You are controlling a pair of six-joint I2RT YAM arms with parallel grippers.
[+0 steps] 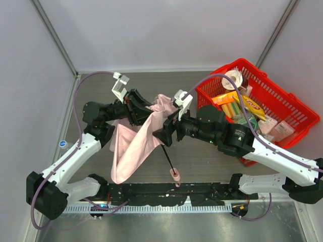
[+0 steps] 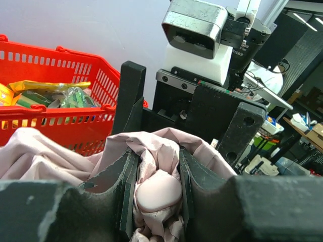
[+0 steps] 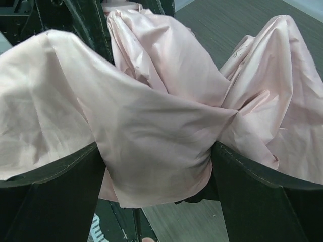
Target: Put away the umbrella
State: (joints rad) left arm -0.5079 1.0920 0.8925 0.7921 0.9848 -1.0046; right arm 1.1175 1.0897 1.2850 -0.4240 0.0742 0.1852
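The pale pink umbrella (image 1: 132,148) hangs off the table between my two grippers, its fabric loose and drooping to the lower left. Its thin black shaft (image 1: 167,158) slants down to the small pink handle (image 1: 175,175) near the front rail. My left gripper (image 1: 147,108) is shut on the top of the canopy. In the left wrist view, a rounded pink cap (image 2: 159,194) and bunched fabric sit between the left gripper's (image 2: 156,161) jaws. My right gripper (image 1: 163,134) is shut on a gathered bunch of fabric (image 3: 166,75), its fingers (image 3: 50,194) on either side of it.
A red shopping basket (image 1: 295,103) filled with packaged groceries stands at the right rear, behind my right arm; it also shows in the left wrist view (image 2: 50,118). The black base rail (image 1: 166,191) runs along the front edge. Grey walls enclose the table.
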